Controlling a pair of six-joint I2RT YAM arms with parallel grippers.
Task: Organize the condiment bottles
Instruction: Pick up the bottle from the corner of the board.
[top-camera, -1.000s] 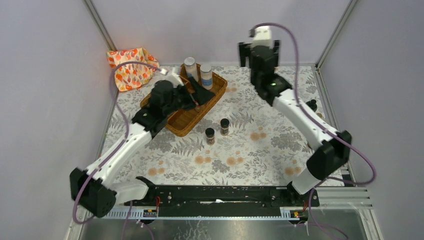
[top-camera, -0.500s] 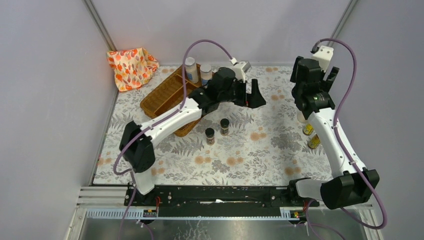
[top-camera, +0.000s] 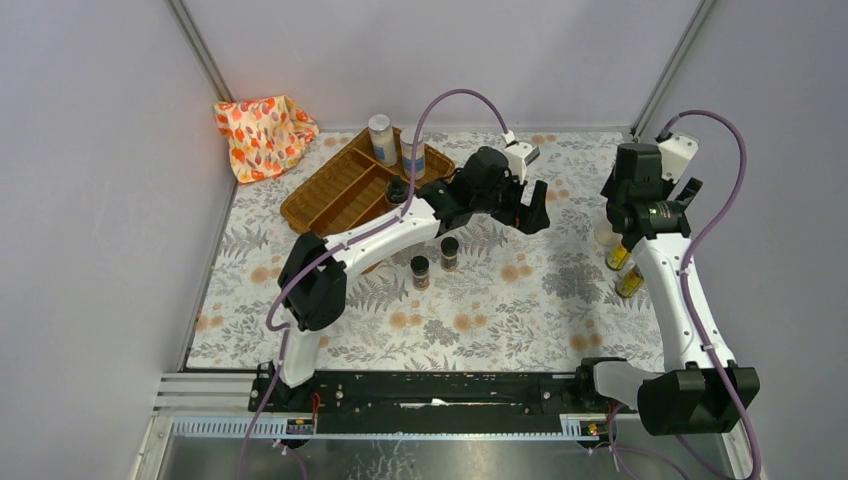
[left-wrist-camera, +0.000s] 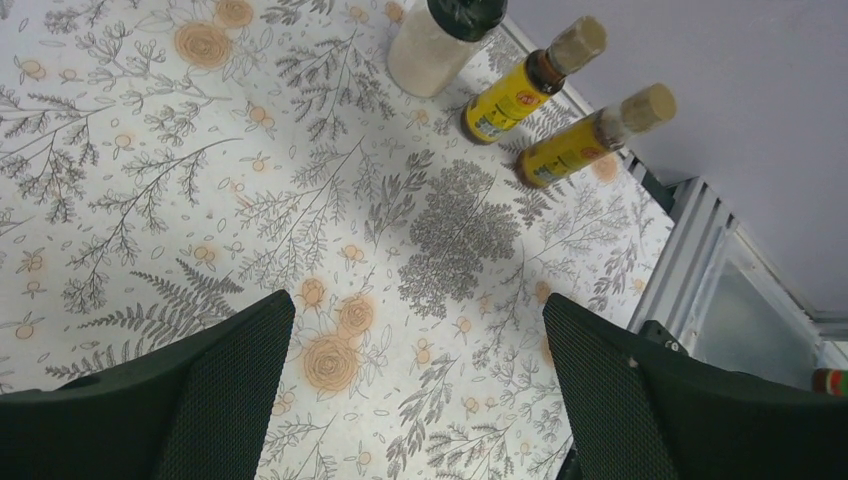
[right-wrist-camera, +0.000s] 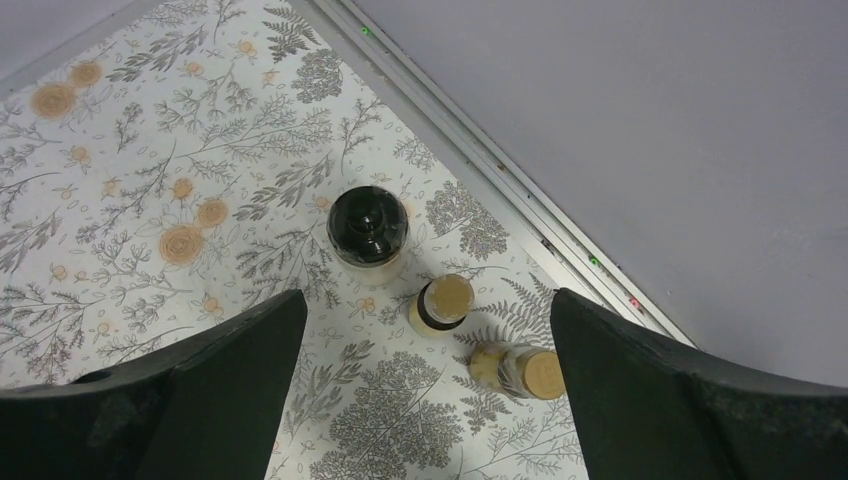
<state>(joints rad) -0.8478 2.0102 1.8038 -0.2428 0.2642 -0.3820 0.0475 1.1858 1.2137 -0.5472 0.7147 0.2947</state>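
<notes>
Flowered tablecloth fills the space between grey walls, and at the far left corner an orange-patterned cloth (top-camera: 262, 135) lies bunched. Beside it the wicker tray (top-camera: 340, 190) holds two clear silver-lidded jars (top-camera: 381, 138) at its far end and one dark jar (top-camera: 397, 189) nearer its right side. Two dark spice jars (top-camera: 420, 272) stand on the table, just on the near side of the tray. A second ago the left gripper (left-wrist-camera: 417, 300) was high above the tray. Now it has swung to the right over bare table, fingers spread wide, holding nothing. I judge the dark jar was just delivered there. The right gripper (right-wrist-camera: 428, 297) has come from the far middle to the right edge. It hangs fully spread and empty above a black-capped white bottle (right-wrist-camera: 367, 228) and two yellow bottles (right-wrist-camera: 520, 372). So five bottles are not yet in the tray.
</notes>
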